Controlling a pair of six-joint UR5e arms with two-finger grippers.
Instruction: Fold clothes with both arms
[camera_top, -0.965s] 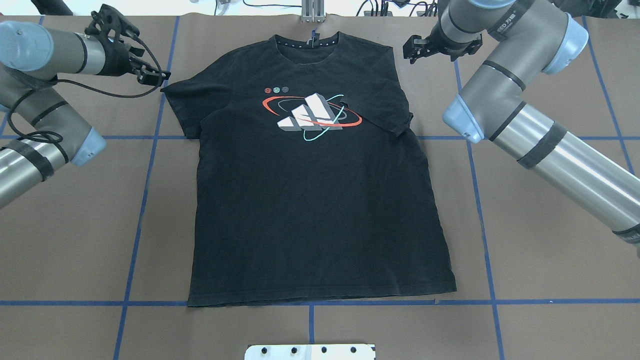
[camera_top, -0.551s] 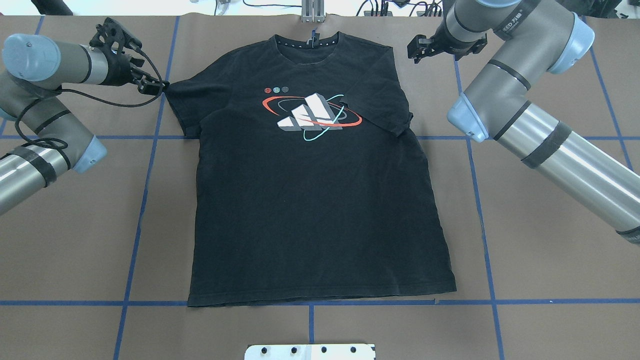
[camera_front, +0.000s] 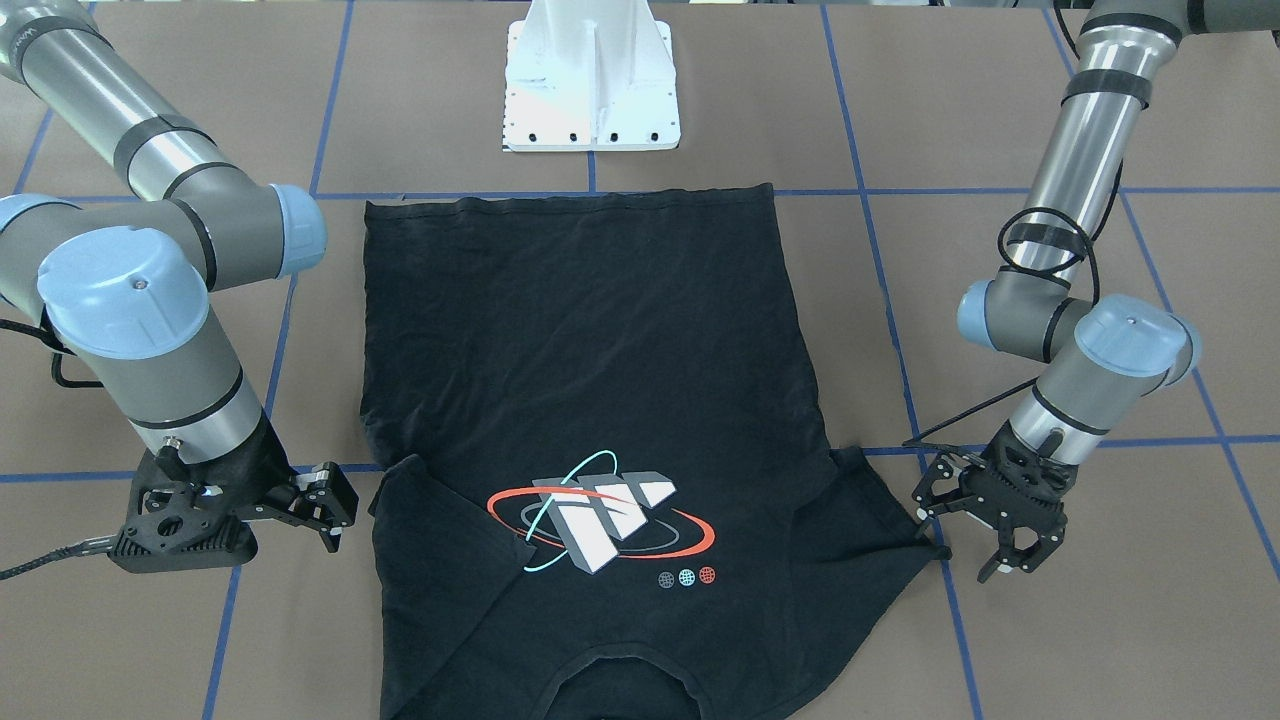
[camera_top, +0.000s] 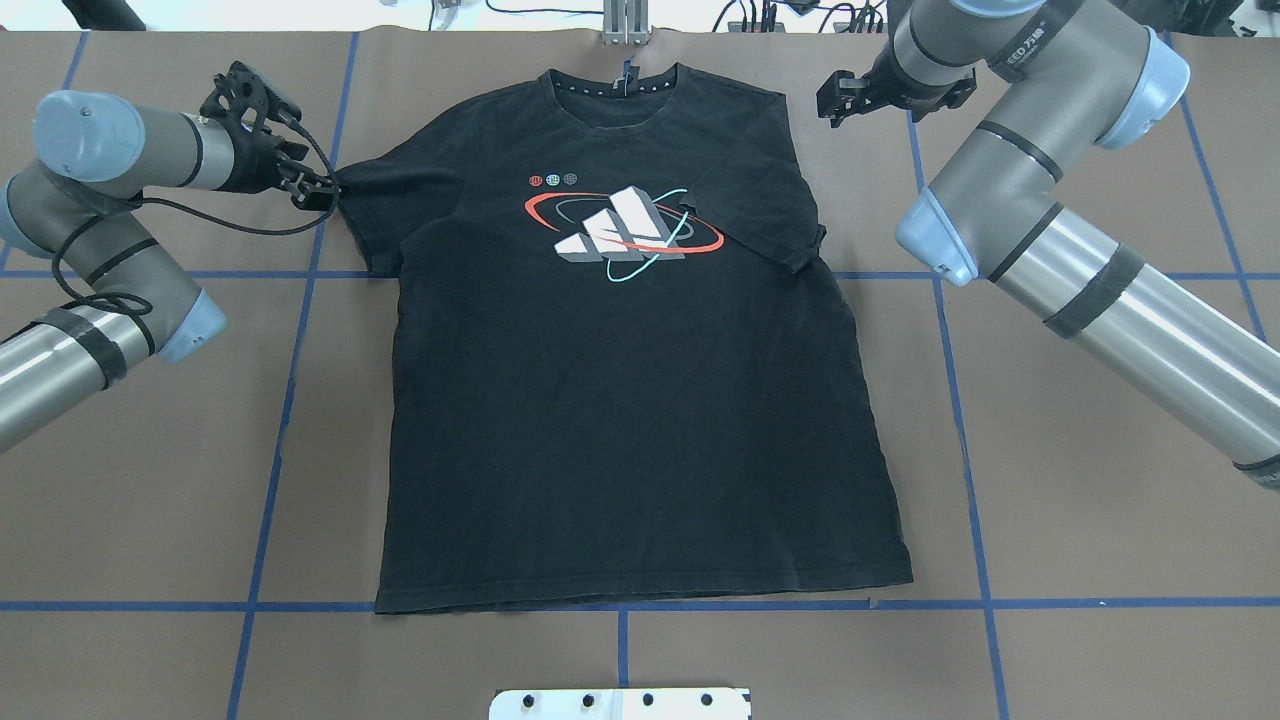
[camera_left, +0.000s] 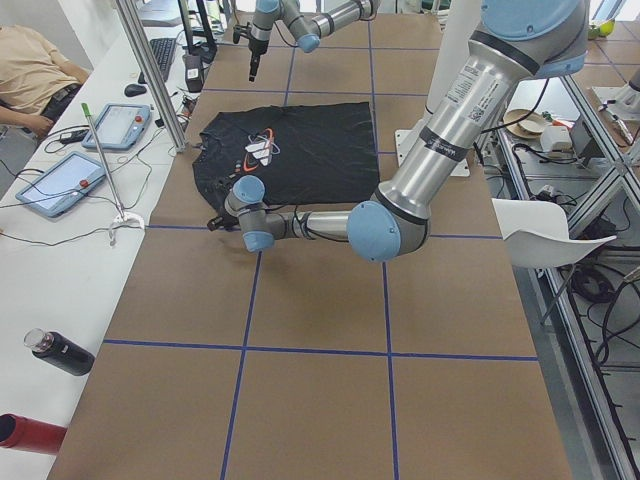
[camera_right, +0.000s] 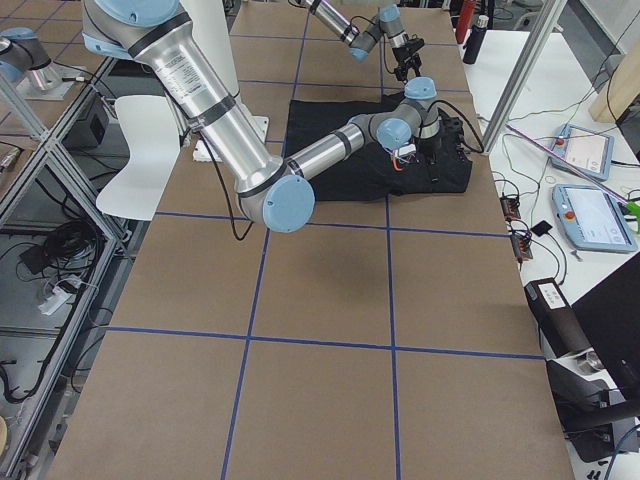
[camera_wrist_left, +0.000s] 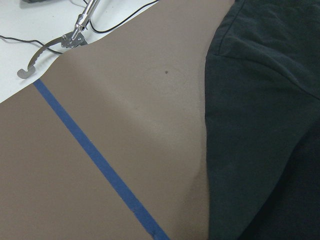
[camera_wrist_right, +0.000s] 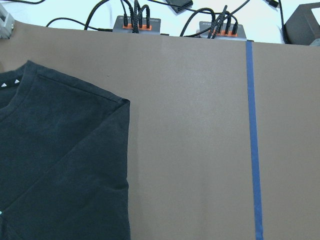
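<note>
The black T-shirt (camera_top: 620, 420) lies flat, print (camera_top: 625, 235) up and collar at the far edge. It also shows in the front view (camera_front: 600, 360). Its sleeve on the overhead view's right (camera_top: 770, 190) is folded in over the chest; the other sleeve lies spread out. My left gripper (camera_top: 318, 187) is open at that spread sleeve's tip, with one finger at the cloth (camera_front: 968, 558). My right gripper (camera_top: 830, 105) is open and empty just outside the shoulder by the folded sleeve (camera_front: 335, 510). Both wrist views show shirt edge, bare table and cables beyond it.
Brown table paper with blue tape lines (camera_top: 290, 380). The white pedestal base (camera_front: 592, 90) stands at the near edge behind the hem. Cables and connector boxes (camera_wrist_right: 135, 22) lie along the far edge. Tablets (camera_left: 110, 125) and a person sit at a side desk.
My left gripper has moved right and nearer, down to the spread sleeve's tip. My right gripper has shifted slightly right. The shirt has not moved.
</note>
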